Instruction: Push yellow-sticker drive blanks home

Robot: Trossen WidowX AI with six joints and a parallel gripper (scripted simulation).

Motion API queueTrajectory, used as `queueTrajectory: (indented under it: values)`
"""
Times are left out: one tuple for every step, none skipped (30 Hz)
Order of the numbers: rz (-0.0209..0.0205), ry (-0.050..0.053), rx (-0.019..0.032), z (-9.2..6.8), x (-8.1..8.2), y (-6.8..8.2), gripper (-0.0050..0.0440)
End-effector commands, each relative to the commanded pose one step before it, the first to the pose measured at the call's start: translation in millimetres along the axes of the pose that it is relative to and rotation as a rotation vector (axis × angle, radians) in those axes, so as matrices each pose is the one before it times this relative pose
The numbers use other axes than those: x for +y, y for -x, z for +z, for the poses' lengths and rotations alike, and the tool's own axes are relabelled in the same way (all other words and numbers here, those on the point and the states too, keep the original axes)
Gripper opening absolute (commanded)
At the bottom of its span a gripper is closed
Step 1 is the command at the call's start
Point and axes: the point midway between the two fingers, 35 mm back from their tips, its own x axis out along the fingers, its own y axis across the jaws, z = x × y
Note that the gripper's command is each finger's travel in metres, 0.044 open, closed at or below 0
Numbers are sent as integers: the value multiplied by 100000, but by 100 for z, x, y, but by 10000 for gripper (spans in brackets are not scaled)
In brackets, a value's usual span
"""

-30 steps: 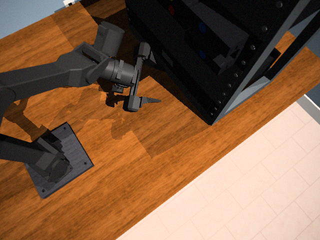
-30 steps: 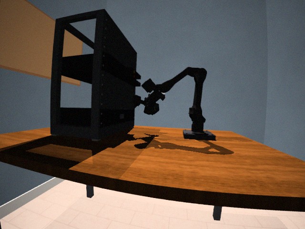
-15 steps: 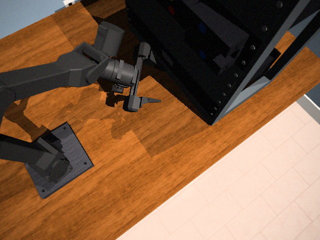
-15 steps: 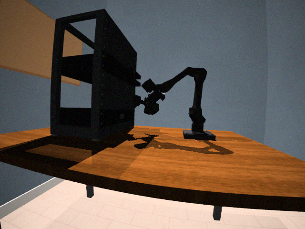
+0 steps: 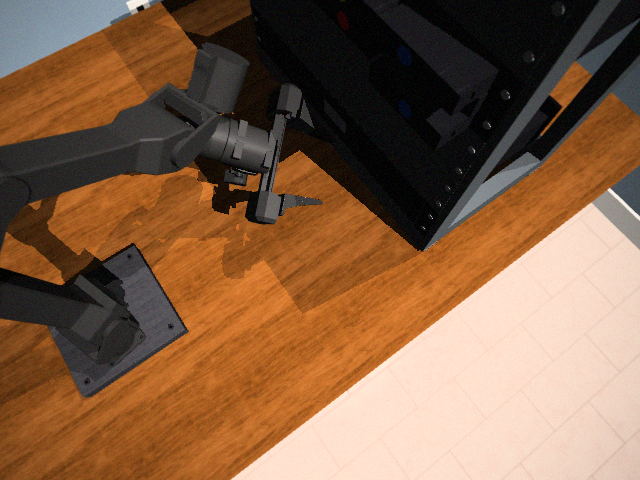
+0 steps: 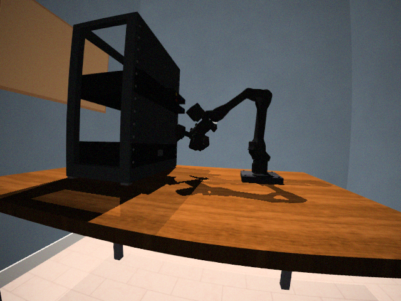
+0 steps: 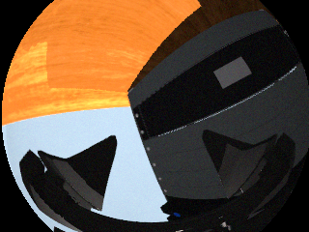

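Observation:
The dark rack (image 5: 553, 85) (image 6: 128, 97) (image 7: 183, 166) stands upright. Its storage chassis is above gripper height, with blanks (image 6: 181, 98) standing out at the front. In the top view, a red sticker (image 5: 342, 20), one blue sticker (image 5: 404, 54) and another blue sticker (image 5: 404, 108) show. No yellow sticker shows there. The wrist view shows one small blue sticker (image 7: 177, 214) at its bottom. How deep each blank sits is too dark to tell. My gripper (image 5: 316, 164) (image 7: 160, 137) is open and empty, in front of the rack and below the standing-out blanks.
A dark lower unit with a grey label (image 6: 160, 152) (image 7: 233, 72) sits low in the rack. The arm's base plate (image 5: 155, 304) (image 6: 247, 178) is bolted on the wooden table (image 5: 289, 361) (image 6: 259, 226). The table's edge runs beyond the rack's side.

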Motion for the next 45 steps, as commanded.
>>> queueTrajectory:
  values:
    - [-1494,-3954,532,-683,-316,292,440]
    - [-69,-582,-53,-28,3,6,440]
    - [-75,-628,-57,-30,3,6,440]
    - [-80,-675,-62,-33,3,7,440]
    - [-86,-723,-67,-35,3,8,440]
    - [-91,-773,-72,-37,3,8,440]
    - [-97,-823,-77,-40,3,9,440]
    - [-103,-874,-82,-42,2,10,440]
    - [-109,-926,-87,-45,2,10,440]
    - [0,0,0,0,0,0,440]
    - [0,0,0,0,0,0,440]
    - [-114,-979,-93,-47,2,11,440]
    - [-120,-1033,-98,-50,2,12,440]
    - [-126,-1087,-104,-53,1,13,440]
    - [-132,-1142,-110,-55,1,13,440]
    - [-138,-1197,-116,-58,0,14,440]
    - [-144,-1253,-123,-61,-1,15,440]
    - [-150,-1309,-129,-64,-2,16,440]
    - [-156,-1366,-136,-66,-2,17,440]
    - [-161,-1423,-142,-69,-3,18,440]
    - [-167,-1480,-149,-72,-5,20,440]
    - [-173,-1538,-156,-75,-6,21,440]
    - [-178,-1595,-164,-77,-7,22,440]
    - [-184,-1653,-171,-80,-9,23,440]
    - [-189,-1711,-179,-83,-10,25,440]
    - [-194,-1768,-187,-85,-12,26,440]
    - [0,0,0,0,0,0,440]
    - [0,0,0,0,0,0,440]
    - [-199,-1826,-195,-88,-14,27,440]
    - [-204,-1883,-203,-90,-16,29,440]
    - [-209,-1940,-211,-93,-18,30,440]
    - [-214,-1997,-220,-95,-21,32,440]
    - [-218,-2054,-229,-97,-23,34,440]
    - [-222,-2111,-238,-100,-26,35,440]
    - [-226,-2167,-247,-102,-29,37,440]
    - [-230,-2222,-256,-104,-32,39,440]
    - [-233,-2278,-266,-105,-35,41,440]
    - [-237,-2332,-275,-107,-38,43,440]
    - [-240,-2387,-285,-109,-41,45,440]
    - [-242,-2440,-295,-110,-45,47,440]
    - [-245,-2493,-305,-111,-49,49,440]
    - [-247,-2545,-316,-112,-52,51,440]
    - [-248,-2597,-327,-113,-56,54,440]
    - [0,0,0,0,0,0,440]
    - [0,0,0,0,0,0,440]
